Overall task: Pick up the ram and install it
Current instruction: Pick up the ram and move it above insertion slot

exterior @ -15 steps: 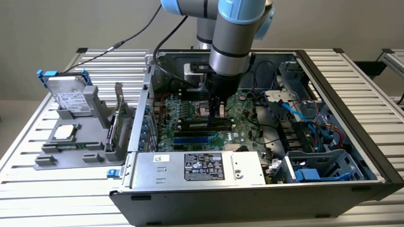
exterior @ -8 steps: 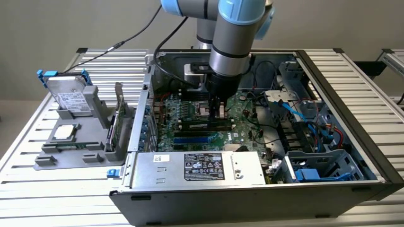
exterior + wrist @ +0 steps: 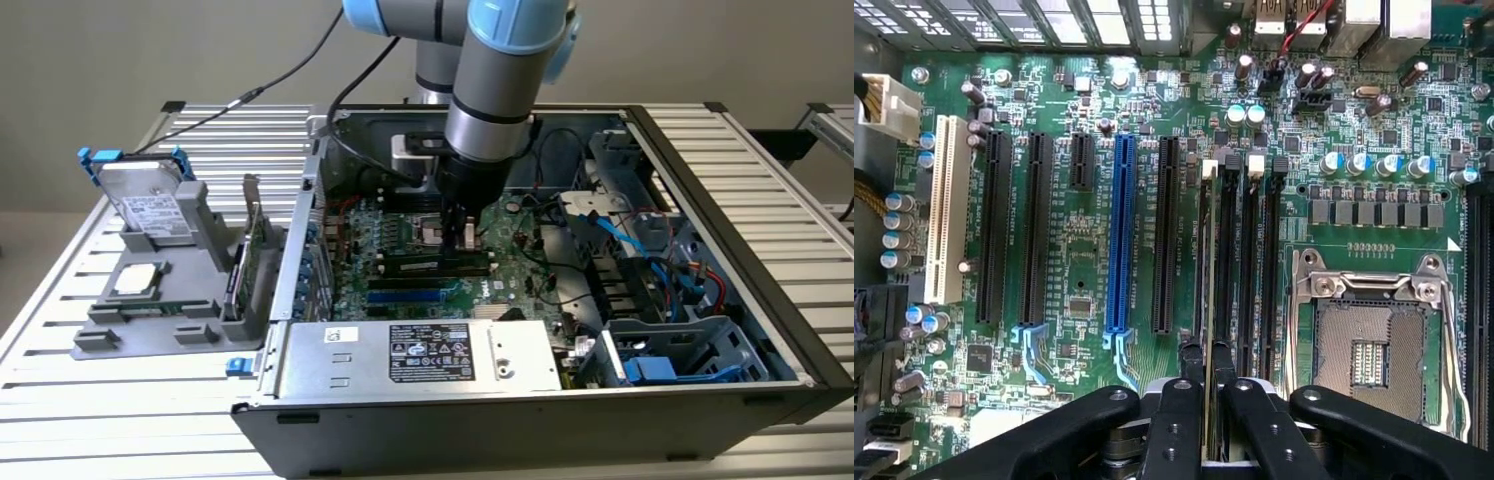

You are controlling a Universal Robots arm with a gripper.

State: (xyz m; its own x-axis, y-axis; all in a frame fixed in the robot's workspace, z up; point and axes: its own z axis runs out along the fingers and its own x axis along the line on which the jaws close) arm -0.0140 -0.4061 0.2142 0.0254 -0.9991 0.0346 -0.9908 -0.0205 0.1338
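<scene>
Inside the open computer case [image 3: 747,250], my gripper [image 3: 465,240] reaches down to the motherboard [image 3: 400,225]. In the wrist view the gripper [image 3: 1207,352] is shut on the ram [image 3: 1211,260], a thin dark-green stick seen edge-on. The stick stands upright along one of the black memory slots [image 3: 1226,250], in line with the slot's white end clip [image 3: 1209,168]. Whether it is seated in the slot I cannot tell. In the exterior view the ram [image 3: 430,262] lies low among the slots, just below the fingers.
The empty processor socket [image 3: 1369,350] lies beside the memory slots, and a blue expansion slot [image 3: 1121,240] on the other side. The power supply [image 3: 427,355] fills the case front. At the exterior view's left, a grey holder [image 3: 147,320] carries a drive [image 3: 147,210], a silver processor chip [image 3: 138,280] and an upright green card [image 3: 247,255].
</scene>
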